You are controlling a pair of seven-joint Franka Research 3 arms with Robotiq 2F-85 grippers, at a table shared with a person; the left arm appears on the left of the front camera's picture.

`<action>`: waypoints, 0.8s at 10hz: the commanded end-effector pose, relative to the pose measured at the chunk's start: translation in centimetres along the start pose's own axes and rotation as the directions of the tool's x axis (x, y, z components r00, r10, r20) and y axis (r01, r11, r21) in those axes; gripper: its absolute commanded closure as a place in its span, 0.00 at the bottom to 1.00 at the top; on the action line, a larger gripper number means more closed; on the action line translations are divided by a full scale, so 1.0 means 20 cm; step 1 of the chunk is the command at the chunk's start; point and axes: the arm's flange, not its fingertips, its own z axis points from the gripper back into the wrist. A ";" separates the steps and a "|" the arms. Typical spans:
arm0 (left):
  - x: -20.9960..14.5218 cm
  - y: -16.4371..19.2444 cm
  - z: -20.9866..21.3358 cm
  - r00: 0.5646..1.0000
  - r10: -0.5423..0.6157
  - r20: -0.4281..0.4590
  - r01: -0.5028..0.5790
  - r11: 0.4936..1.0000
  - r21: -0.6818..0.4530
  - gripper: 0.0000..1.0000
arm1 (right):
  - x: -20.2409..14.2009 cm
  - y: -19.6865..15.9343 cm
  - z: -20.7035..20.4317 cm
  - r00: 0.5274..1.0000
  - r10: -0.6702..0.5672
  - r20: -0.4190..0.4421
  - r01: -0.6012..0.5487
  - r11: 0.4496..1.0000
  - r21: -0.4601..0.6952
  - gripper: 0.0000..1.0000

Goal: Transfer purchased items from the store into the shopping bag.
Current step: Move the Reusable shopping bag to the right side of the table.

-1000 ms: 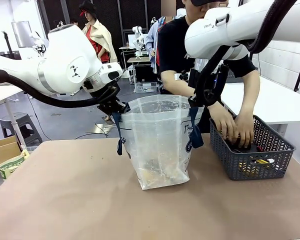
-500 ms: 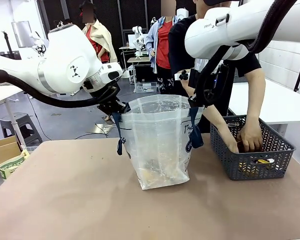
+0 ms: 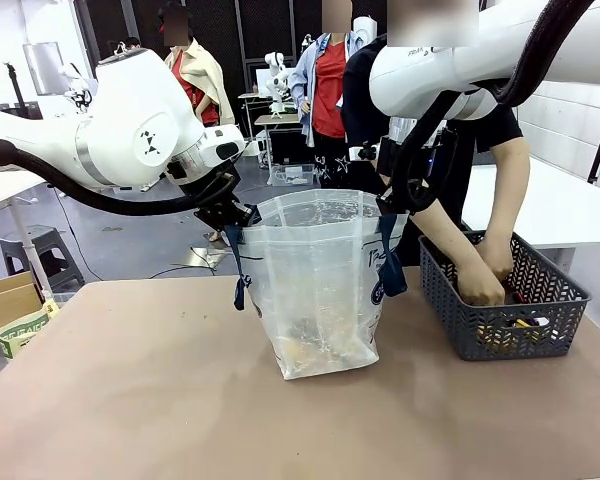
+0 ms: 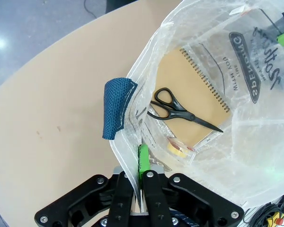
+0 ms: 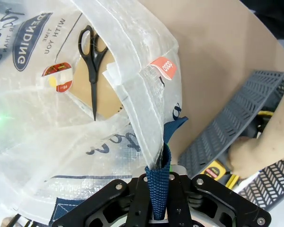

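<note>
Left end effector (image 4: pixel 140 163) pinches bag (image 3: pixel 315 290) rim, right end effector (image 5: pixel 158 177) its strap (image 5: pixel 174 125); film looks limp, slippery, so grip hems.

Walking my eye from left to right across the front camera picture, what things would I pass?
cardboard box beside the table → left claw → shopping bag, pinched at each side by a claw → right claw → grey basket
</note>
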 end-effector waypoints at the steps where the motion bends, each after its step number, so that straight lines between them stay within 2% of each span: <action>1: 0.00 0.01 0.00 1.000 0.005 0.000 -0.005 1.000 0.008 1.00 | 0.00 0.00 0.00 1.000 -0.004 0.000 0.004 1.000 0.000 1.00; 8: 0.00 0.01 0.00 1.000 0.005 0.000 -0.005 1.000 0.008 1.00 | 0.00 0.00 0.00 1.000 -0.004 0.000 0.004 1.000 0.000 1.00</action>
